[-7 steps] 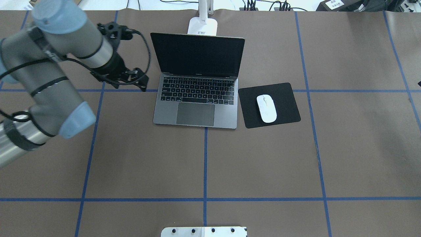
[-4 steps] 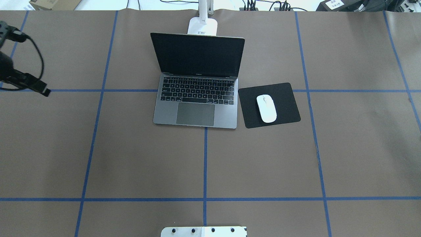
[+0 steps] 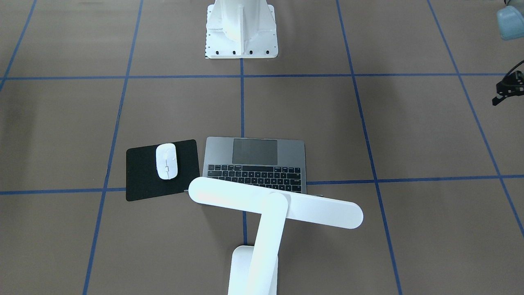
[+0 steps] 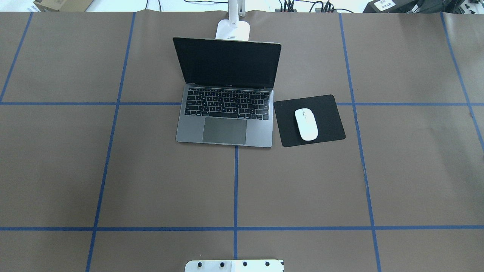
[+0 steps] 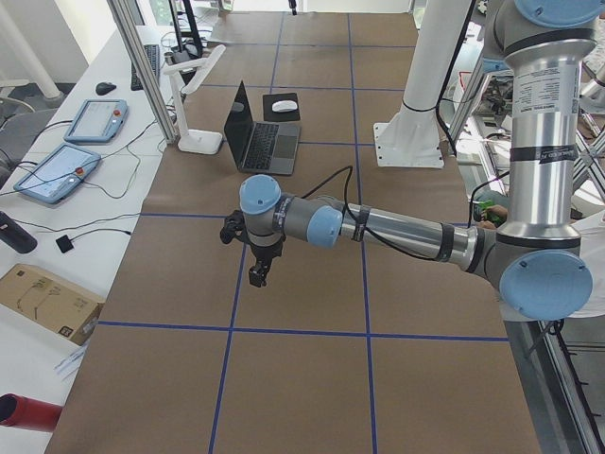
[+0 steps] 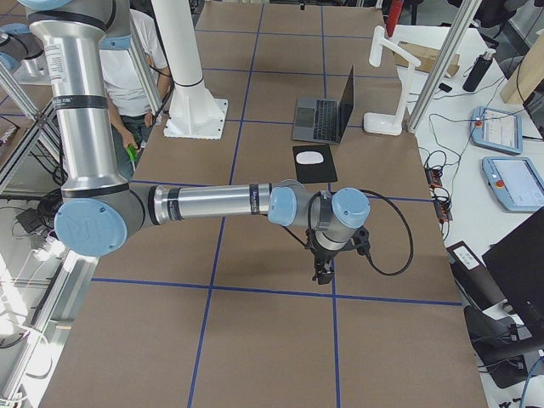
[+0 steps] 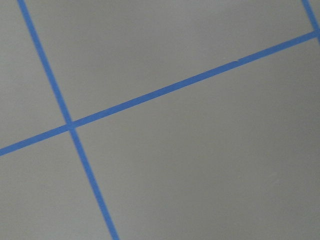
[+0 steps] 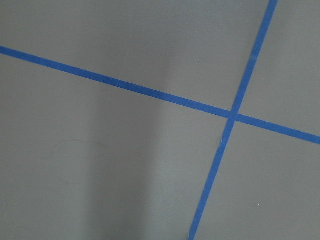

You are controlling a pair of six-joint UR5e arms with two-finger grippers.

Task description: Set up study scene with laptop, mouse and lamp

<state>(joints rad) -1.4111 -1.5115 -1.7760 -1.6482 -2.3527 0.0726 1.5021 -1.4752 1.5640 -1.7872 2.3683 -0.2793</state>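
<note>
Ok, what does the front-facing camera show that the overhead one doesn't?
Only the front-facing view shows the long light bar of the lamp, which crosses in front of the laptop and hides its screen, and a piece of the left arm at the right edge. Only the overhead view shows the laptop's dark, open screen; of the lamp it catches just the base and lower stem. Both show the laptop's keyboard and trackpad, the mouse resting on the black pad beside it, and the bolted base of the white pedestal.
</note>
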